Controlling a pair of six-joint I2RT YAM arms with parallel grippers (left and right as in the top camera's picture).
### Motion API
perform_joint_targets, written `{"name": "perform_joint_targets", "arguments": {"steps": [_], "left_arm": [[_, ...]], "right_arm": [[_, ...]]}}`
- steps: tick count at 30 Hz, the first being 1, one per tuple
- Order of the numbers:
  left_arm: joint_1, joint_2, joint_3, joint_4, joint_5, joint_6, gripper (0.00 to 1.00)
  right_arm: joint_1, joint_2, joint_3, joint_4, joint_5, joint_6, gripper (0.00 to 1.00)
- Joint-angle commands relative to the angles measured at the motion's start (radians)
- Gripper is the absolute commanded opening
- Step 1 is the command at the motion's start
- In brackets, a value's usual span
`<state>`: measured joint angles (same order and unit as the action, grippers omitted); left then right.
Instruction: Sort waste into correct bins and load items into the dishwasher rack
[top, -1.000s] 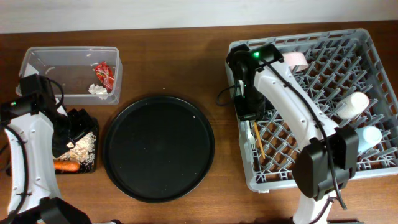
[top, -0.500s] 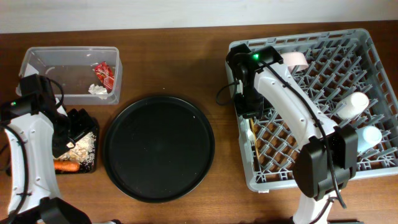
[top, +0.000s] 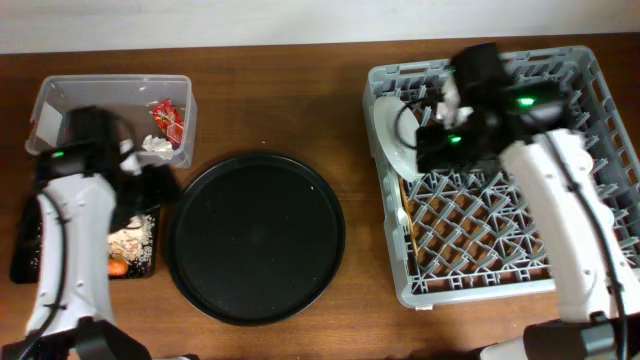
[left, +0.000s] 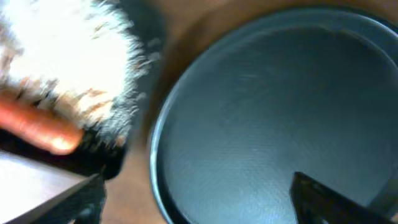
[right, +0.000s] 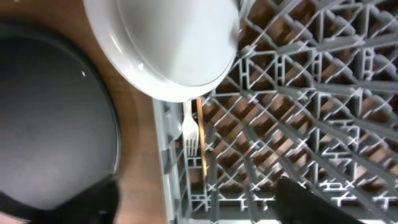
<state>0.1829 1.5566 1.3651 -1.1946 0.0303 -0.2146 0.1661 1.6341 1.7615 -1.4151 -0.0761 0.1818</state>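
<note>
**Both pincers spread and empty; waste in the bins, plate, fork and stick in the rack**

Overhead view, left to right. The clear tub sits at 10 o'clock from the round black tray. It holds the red wrapper and, touching it at its 7 o'clock, the tissue wad. Below the tub, at 9 o'clock from the round tray, lies the flat black tray. It carries the rice and the carrot. The left arm runs up over this tray and hides most of the carrot.

The left wrist view, heavily blurred, shows more of the carrot than the overhead view does. It also shows the left gripper with fingers wide apart and nothing between them, over the round tray's 9 o'clock rim.

At 3 o'clock from the round tray stands the dishwasher rack. The white plate leans at its 10 o'clock corner. The right arm crosses the rack from 5 o'clock and hides its right half.

Only the right wrist view resolves the white fork, lying just beside the wooden stick in the rack's left column, at 6 o'clock from the plate. The right gripper is likewise spread, holding nothing, above that column.
</note>
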Motion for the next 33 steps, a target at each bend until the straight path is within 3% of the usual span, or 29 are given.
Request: {"name": "perform_joint_targets", "arguments": {"steps": [1,5,12,17,21,24,29,33], "left_arm": [[-0.154,-0.01,0.011,0.014,0.0,0.108,0.99],[-0.224,-0.01,0.035,-0.085,-0.038,0.134,0.99],[-0.219,-0.067,0.076,-0.276,-0.049,0.134,0.99],[-0.253,-0.333,0.07,-0.208,-0.057,0.165,0.99],[-0.255,-0.582,-0.007,-0.135,-0.053,0.19,0.99],[-0.255,-0.826,-0.162,-0.026,-0.054,0.215,0.99],[-0.255,-1.009,-0.337,0.085,-0.058,0.409,0.99],[-0.255,-1.034,-0.43,0.08,-0.056,0.415,0.99]], "right_arm": [[-0.084,0.025,0.002,-0.003,-0.123,-0.16,0.96],[-0.151,0.028,0.002,-0.027,-0.123,-0.159,0.99],[-0.214,0.005,0.002,-0.131,-0.117,-0.167,0.99],[-0.212,-0.146,-0.047,-0.079,-0.093,-0.167,0.99],[-0.212,-0.369,-0.244,0.083,-0.093,-0.167,0.99],[-0.212,-0.576,-0.475,0.213,-0.089,-0.167,0.99],[-0.212,-0.77,-0.681,0.293,-0.064,-0.167,0.99],[-0.212,-0.834,-0.742,0.293,0.01,-0.167,0.99]]}}
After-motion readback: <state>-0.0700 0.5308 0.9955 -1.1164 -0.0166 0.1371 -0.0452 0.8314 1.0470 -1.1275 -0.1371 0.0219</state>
